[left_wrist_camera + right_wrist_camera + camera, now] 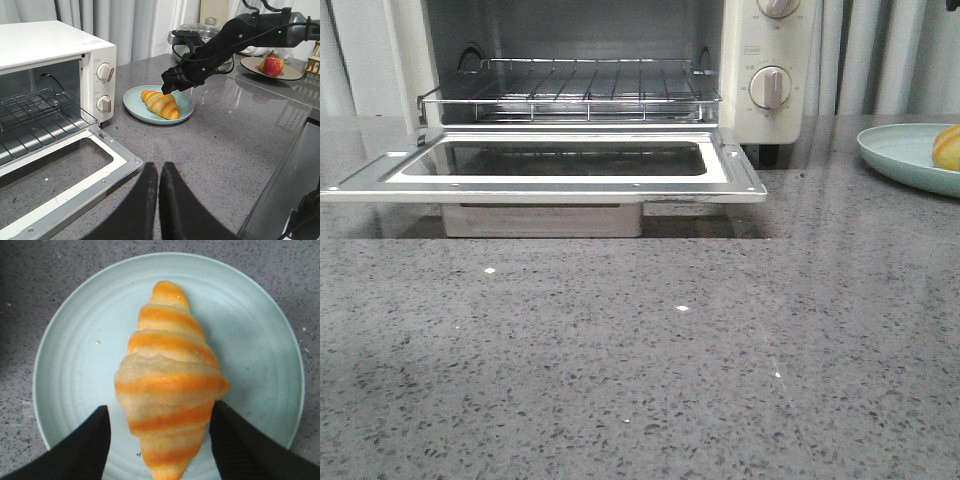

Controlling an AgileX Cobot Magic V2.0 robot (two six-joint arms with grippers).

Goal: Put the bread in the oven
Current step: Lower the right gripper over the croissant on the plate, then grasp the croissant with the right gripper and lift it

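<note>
The bread [167, 385], an orange-and-cream striped croissant roll, lies on a pale green plate [70, 365]. My right gripper [160, 415] is open just above it, with one finger on each side of the bread's near end. In the left wrist view the right gripper [170, 86] hangs over the bread [161, 103] on the plate [134, 100]. The cream-white oven [770, 60] stands with its door [550, 180] folded down and its wire rack [570, 90] bare. It also shows in the left wrist view [95, 55]. My left gripper [158, 170] is shut and empty, held up high, out of the front view.
The plate [900, 150] with the bread [948, 147] sits at the right edge of the front view, right of the oven. An apple on a brown plate [272, 65] and a lidded pot [200, 30] stand behind. The counter's edge [280, 175] drops off on the right.
</note>
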